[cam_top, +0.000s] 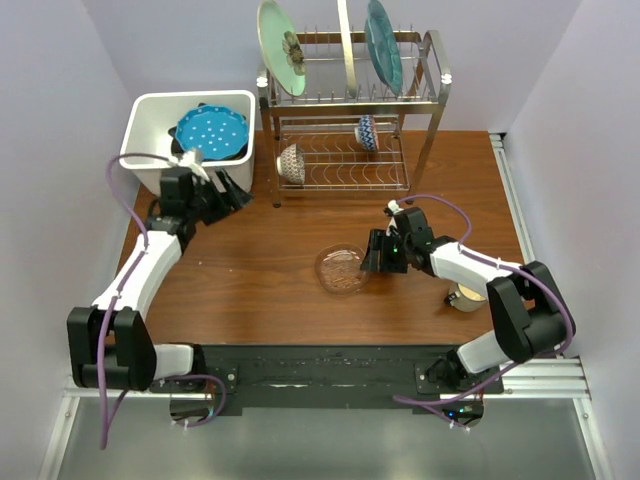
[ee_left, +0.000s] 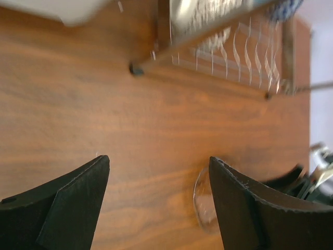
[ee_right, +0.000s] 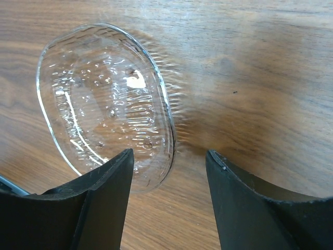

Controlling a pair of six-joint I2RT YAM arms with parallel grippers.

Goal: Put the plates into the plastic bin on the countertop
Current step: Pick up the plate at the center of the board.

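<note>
The white plastic bin (cam_top: pixel 145 125) stands at the back left and holds a turquoise scalloped plate with white dots (cam_top: pixel 212 131) lying on a darker plate. My left gripper (cam_top: pixel 238 197) (ee_left: pixel 158 161) hovers open and empty just in front of the bin's near right corner. A clear glass plate (cam_top: pixel 340 269) (ee_right: pixel 104 99) lies flat on the wooden table at the centre. My right gripper (cam_top: pixel 373 255) (ee_right: pixel 169 161) is open and straddles its near rim, with one finger over the glass and the other over bare wood. In the rack stand a teal plate (cam_top: pixel 384 42) and a cream one (cam_top: pixel 346 45), which is edge-on.
The two-tier wire rack (cam_top: pixel 430 90) (ee_left: pixel 223 36) stands at the back centre. It also holds a pale green flower-motif plate (cam_top: pixel 282 45), and two small patterned bowls (cam_top: pixel 292 163) sit on its lower tier. A small round object (cam_top: pixel 466 297) sits under the right forearm.
</note>
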